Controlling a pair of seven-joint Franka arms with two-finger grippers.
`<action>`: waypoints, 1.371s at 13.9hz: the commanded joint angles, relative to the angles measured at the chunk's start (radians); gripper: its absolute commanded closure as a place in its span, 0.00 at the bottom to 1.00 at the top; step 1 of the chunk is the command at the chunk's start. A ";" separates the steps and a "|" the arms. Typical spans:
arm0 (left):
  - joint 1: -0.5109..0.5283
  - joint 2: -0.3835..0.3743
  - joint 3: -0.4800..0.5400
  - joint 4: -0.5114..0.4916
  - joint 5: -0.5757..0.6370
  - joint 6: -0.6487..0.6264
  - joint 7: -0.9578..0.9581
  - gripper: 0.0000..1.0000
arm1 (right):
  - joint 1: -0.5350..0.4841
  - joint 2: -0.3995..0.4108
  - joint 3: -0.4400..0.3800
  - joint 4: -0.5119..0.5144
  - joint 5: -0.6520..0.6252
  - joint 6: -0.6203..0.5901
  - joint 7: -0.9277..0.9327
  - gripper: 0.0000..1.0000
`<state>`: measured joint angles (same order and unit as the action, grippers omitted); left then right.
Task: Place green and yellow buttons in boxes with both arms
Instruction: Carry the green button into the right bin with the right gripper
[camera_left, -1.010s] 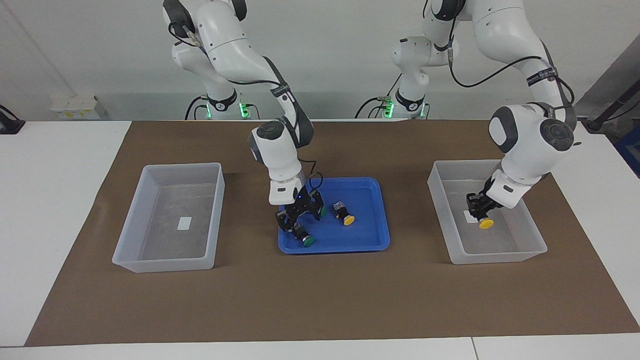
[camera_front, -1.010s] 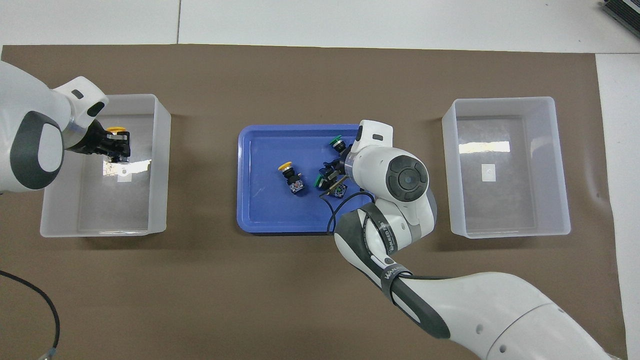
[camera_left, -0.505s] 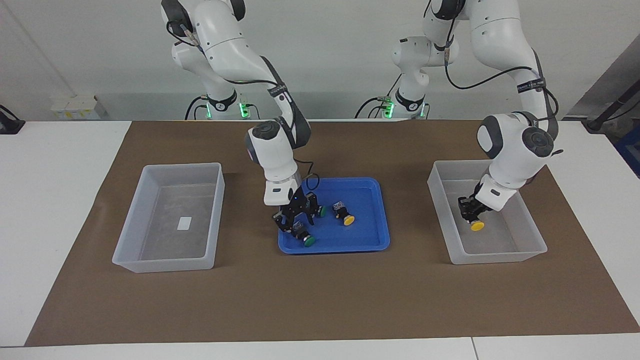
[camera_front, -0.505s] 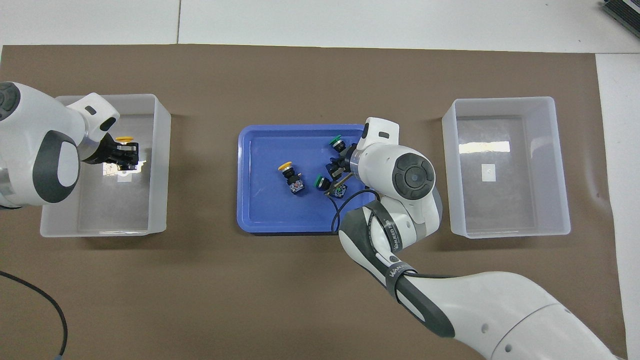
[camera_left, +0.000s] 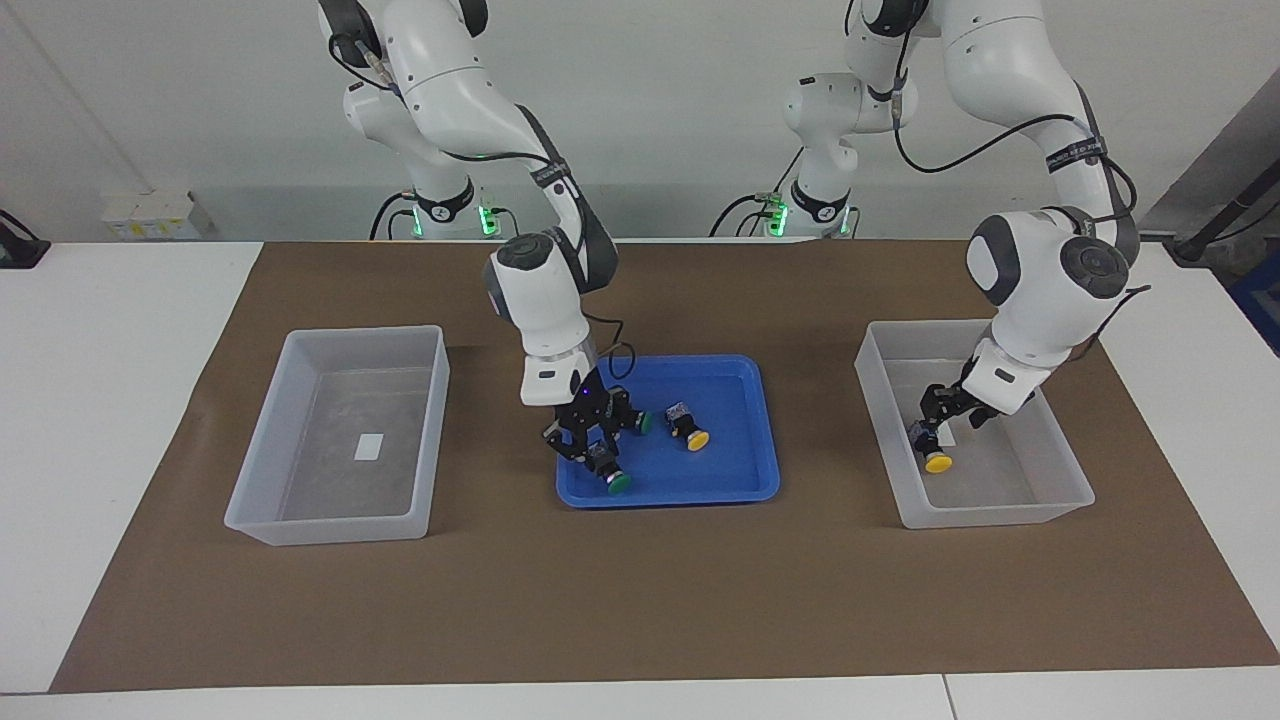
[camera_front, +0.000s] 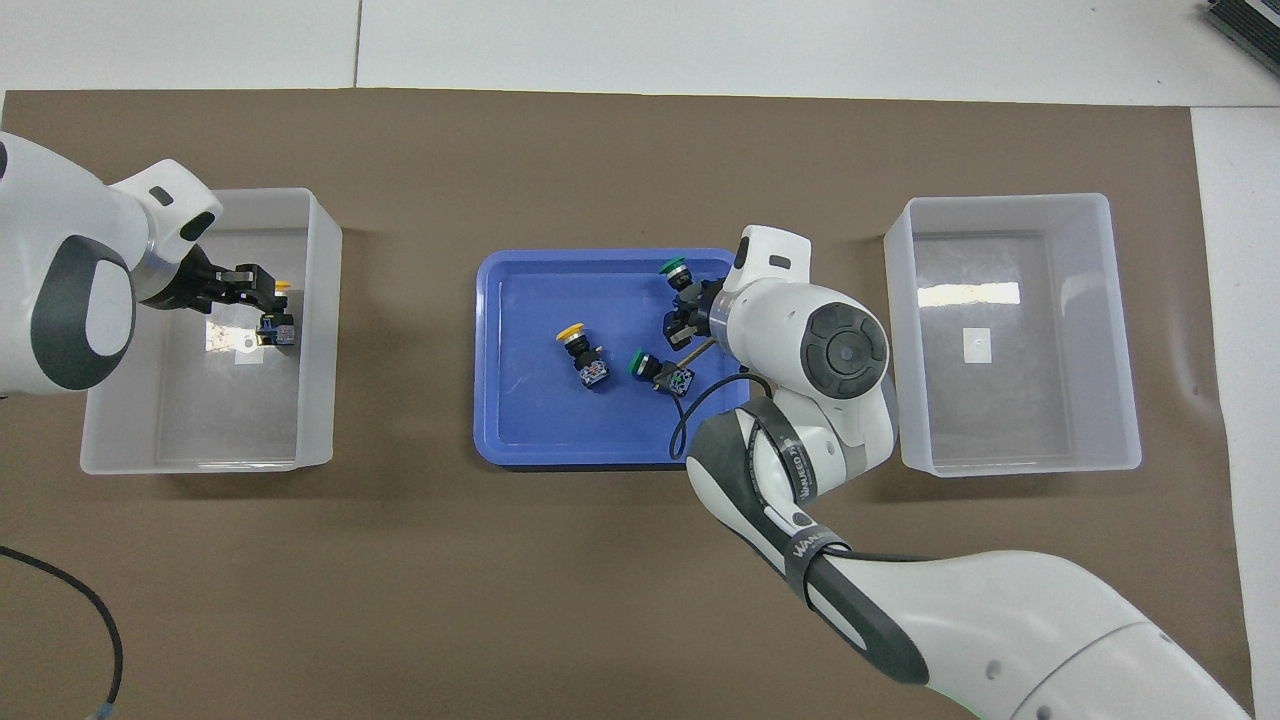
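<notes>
My left gripper (camera_left: 950, 408) hangs open inside the box (camera_left: 1000, 506) at the left arm's end. A yellow button (camera_left: 933, 455) lies free on that box's floor just beneath it, partly covered by the gripper from overhead (camera_front: 278, 330). My right gripper (camera_left: 593, 448) is down in the blue tray (camera_left: 735, 455), shut on the dark body of a green button (camera_left: 610, 477) that rests on the tray floor. A second green button (camera_left: 640, 422) lies nearer to the robots, beside the gripper. Another yellow button (camera_left: 692, 432) lies in the tray toward the left arm's end.
The other box (camera_left: 330, 520) stands at the right arm's end with only a white label (camera_left: 369, 446) on its floor. A brown mat (camera_left: 640, 600) covers the table under the boxes and the tray.
My left gripper opened and let the yellow button drop onto the box floor. My right gripper shifted slightly in the tray and closed on the green button.
</notes>
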<state>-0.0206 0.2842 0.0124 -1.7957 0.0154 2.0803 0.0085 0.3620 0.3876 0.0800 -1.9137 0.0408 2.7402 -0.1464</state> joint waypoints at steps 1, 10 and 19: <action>-0.012 0.013 0.003 0.086 0.018 -0.078 0.005 0.25 | -0.058 -0.146 0.009 -0.025 0.013 -0.141 0.069 1.00; -0.221 0.072 -0.009 0.291 -0.058 -0.261 -0.379 0.26 | -0.330 -0.369 0.009 -0.105 0.022 -0.344 0.054 1.00; -0.464 -0.034 -0.011 -0.065 -0.061 0.093 -0.999 0.27 | -0.511 -0.239 0.007 -0.162 0.021 -0.195 0.076 1.00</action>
<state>-0.4363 0.3178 -0.0145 -1.7335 -0.0348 2.0776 -0.8759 -0.1292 0.1087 0.0728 -2.0736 0.0410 2.4972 -0.0719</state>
